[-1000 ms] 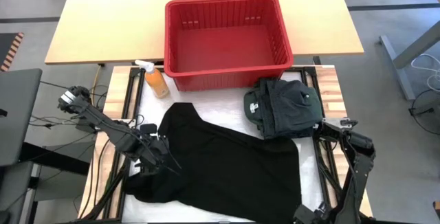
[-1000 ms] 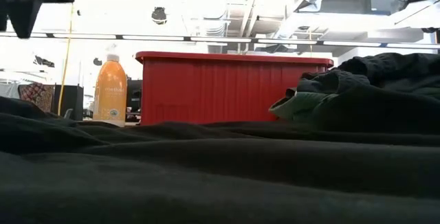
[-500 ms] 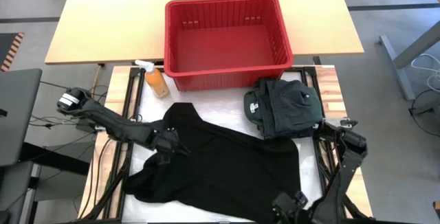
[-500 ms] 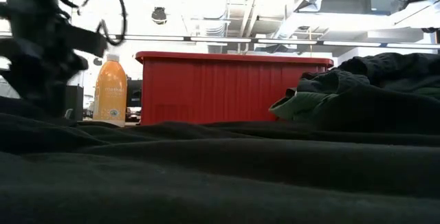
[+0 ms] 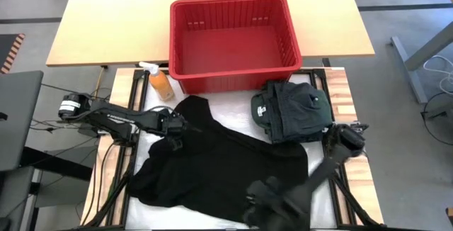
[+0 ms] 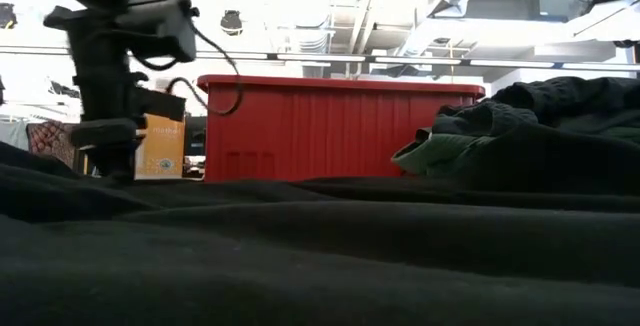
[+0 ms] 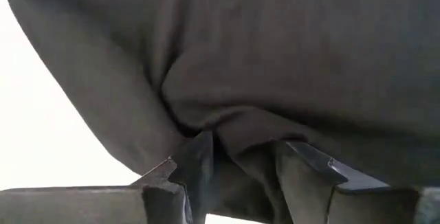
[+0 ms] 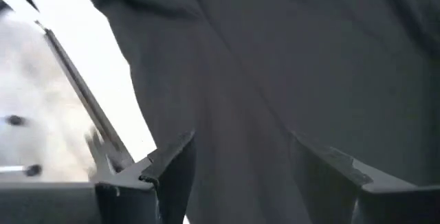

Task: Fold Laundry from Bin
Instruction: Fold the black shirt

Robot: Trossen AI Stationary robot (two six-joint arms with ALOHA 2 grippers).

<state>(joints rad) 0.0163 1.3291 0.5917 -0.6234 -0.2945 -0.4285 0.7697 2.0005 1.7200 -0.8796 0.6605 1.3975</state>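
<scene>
The red bin stands at the far side of the work area, straddling the edge of the pale wooden table, and nothing shows inside it from above. Just beside its left corner stands an orange spray bottle. A large black garment lies spread over the white work surface in front of the bin, taking up most of the middle. To its right, just in front of the bin's right corner, sits a folded stack of dark garments, with a green piece carrying a small pale label along its left side; the stack touches the spread garment's far right edge. The left gripper is at the spread garment's left far edge, near the narrow part that points toward the bin. In the left wrist view its fingers are closed on a gathered fold of the black cloth, which bunches between them. The right gripper is low over the near part of the same garment, toward the front edge of the surface. In the right wrist view its fingers stand apart with the dark cloth lying flat beyond them, and nothing is pinched between them. From table height the left arm rises in front of the bottle and the bin's left end.
</scene>
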